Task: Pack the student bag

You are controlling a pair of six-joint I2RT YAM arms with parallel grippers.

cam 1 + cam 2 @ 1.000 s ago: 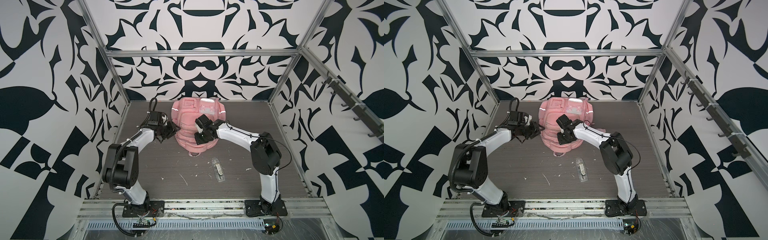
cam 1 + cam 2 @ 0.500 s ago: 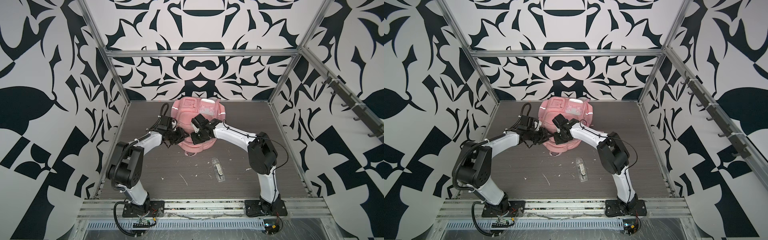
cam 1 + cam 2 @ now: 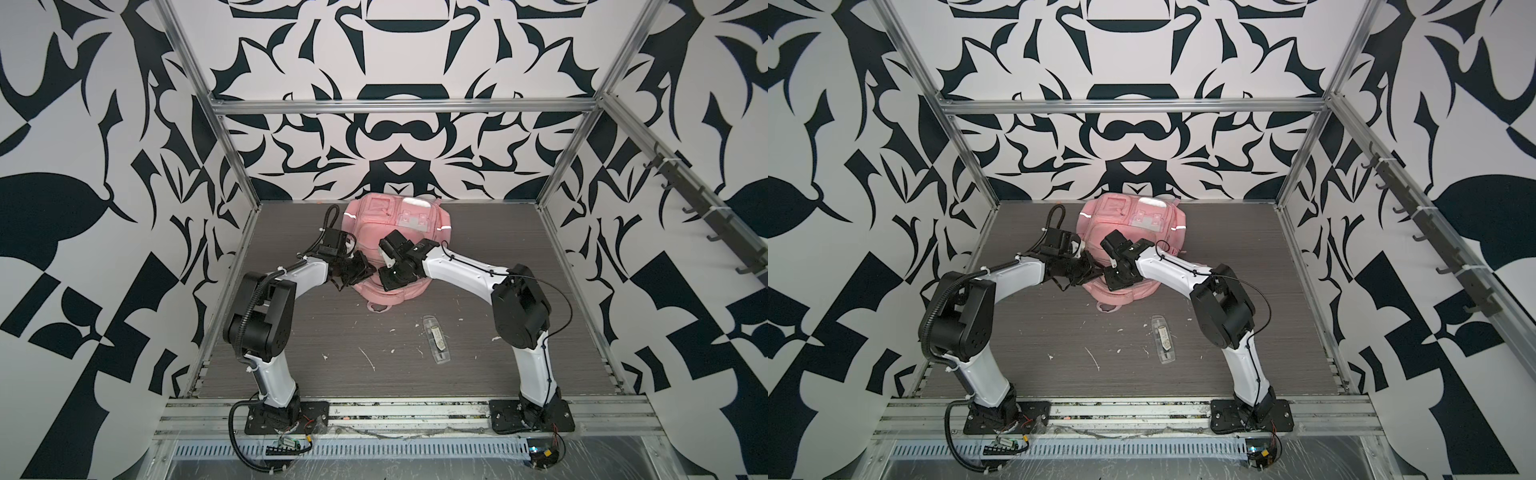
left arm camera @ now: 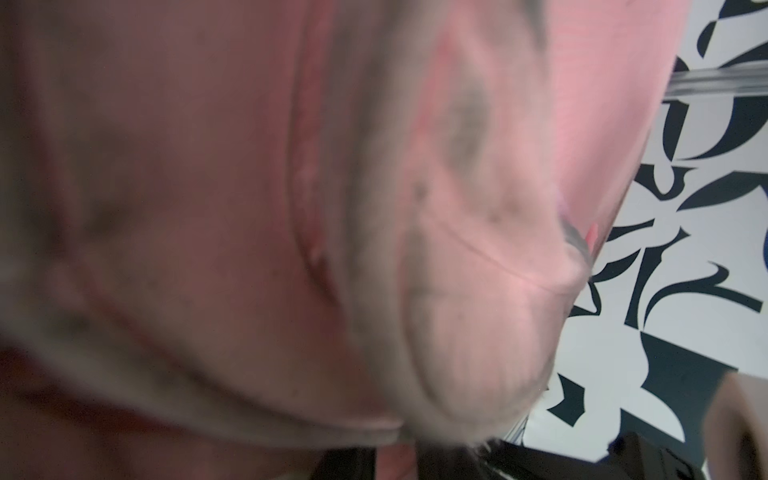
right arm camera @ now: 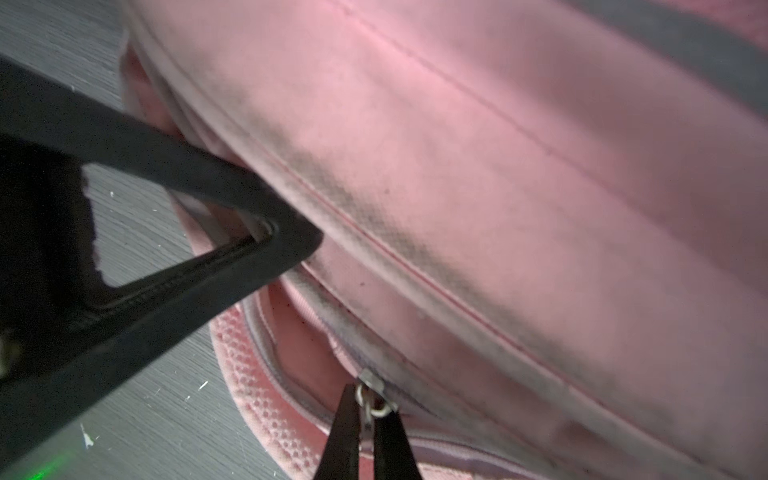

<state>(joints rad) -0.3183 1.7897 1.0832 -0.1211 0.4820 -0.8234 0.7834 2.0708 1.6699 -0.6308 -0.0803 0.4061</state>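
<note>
The pink student bag [image 3: 399, 224] [image 3: 1129, 224] lies flat at the back middle of the table, and both grippers meet at its near edge. My right gripper [image 5: 368, 415] [image 3: 388, 278] is shut on the metal zip pull [image 5: 376, 405] of a partly open zip. My left gripper [image 4: 395, 461] [image 3: 365, 270] is at the bag's near left edge, and pink fabric shows pinched between its dark fingers. One of its black fingers [image 5: 208, 187] presses into the bag's open seam. Blurred pink fabric of the bag [image 4: 208, 208] fills most of the left wrist view.
A clear plastic case [image 3: 435, 340] [image 3: 1164, 338] lies on the table in front of the bag, toward the right arm. White scraps [image 3: 368, 357] are scattered over the grey table. The bag's pink loop [image 3: 377, 307] sticks out toward the front. A hook rail [image 3: 706, 216] runs along the right wall.
My left gripper moved right from beside the bag to its near left edge and closed on the fabric. My right gripper, still shut, shifted a little left along the bag.
</note>
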